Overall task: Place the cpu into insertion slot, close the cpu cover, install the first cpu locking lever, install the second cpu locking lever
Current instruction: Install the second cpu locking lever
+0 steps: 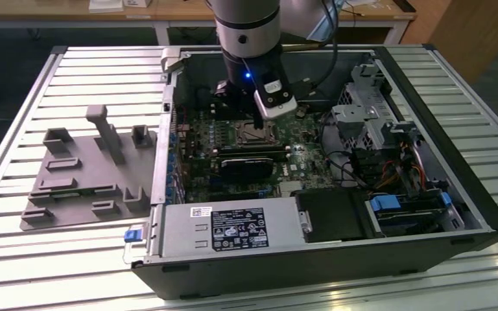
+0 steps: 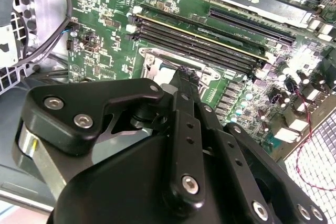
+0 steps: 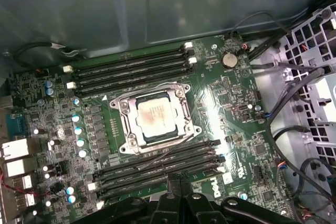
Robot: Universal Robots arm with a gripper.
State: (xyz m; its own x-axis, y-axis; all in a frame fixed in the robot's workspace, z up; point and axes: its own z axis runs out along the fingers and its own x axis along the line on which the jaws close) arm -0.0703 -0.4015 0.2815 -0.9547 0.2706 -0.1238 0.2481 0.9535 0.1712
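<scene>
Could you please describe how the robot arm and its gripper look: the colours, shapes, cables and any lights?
In the exterior view the arm is a thick cylinder, silvery-grey with black sections, carrying a small blue light and a pale camera module; a dark cable hangs beside it. In the second wrist view the gripper is matte black, built of rounded linkage plates joined by silver screws, narrowing towards its tip.

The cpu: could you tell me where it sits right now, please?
In the first wrist view the cpu lies in the insertion slot at the motherboard's middle, framed by the cpu cover, with long memory slots on two opposite sides.
</scene>
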